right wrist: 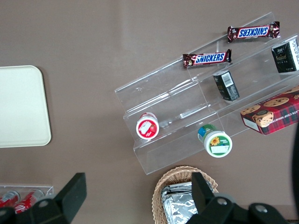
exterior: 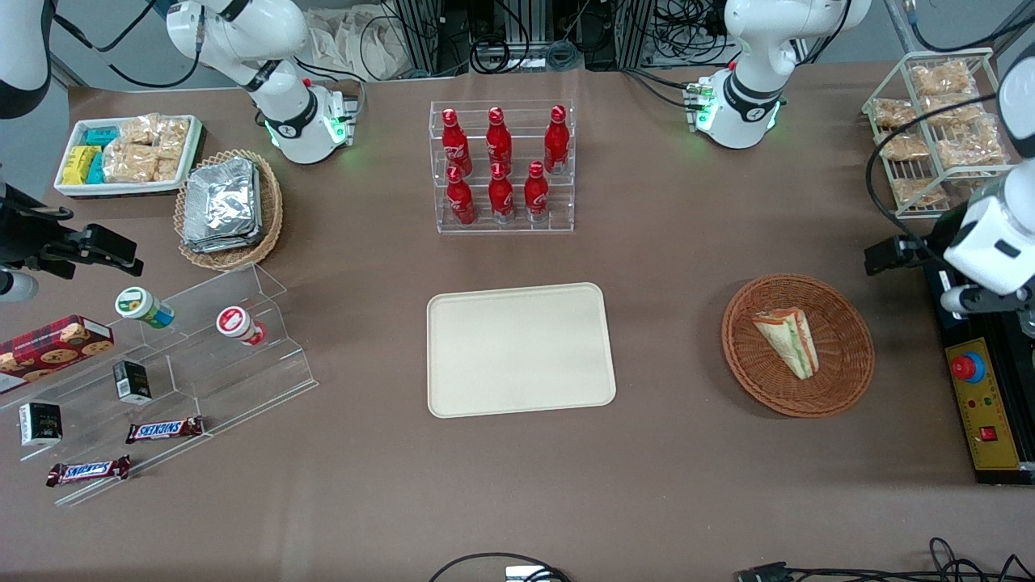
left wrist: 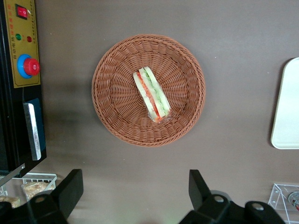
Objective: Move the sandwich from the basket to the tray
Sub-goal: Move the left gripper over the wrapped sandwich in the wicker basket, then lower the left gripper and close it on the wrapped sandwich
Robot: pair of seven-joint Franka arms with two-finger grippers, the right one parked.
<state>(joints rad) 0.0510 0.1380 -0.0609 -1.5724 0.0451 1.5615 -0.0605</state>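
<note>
Sandwich point(exterior: 787, 342) first: in the front view it lies inside the round reddish-brown basket point(exterior: 841, 388), a pale wedge with its layered edge showing, and the basket sits toward the working arm's end of the table. The cream tray point(exterior: 453, 388) waits bare at the table's middle, well apart from the basket, so the carry looks like one flat sideways trip. The left arm hangs at that end of the table, above and beside the basket, its dark gripper visible from here. On to the left wrist view: the camera looks straight down, and the gripper point(left wrist: 132, 193) is held high above the table with its two dark fingers point(left wrist: 70, 186) spread wide and nothing between them. The sandwich point(left wrist: 152, 94) sits near the centre of the basket point(left wrist: 107, 112), filling edge upward, green and red stripes clear, which gives the fingers two flat bread faces to close on. A corner of the tray point(left wrist: 285, 116) shows off to one side. My read: the reach has started; descent comes next. The right wrist view shows the tray's point(right wrist: 21, 107) edge and shelf snacks.
</note>
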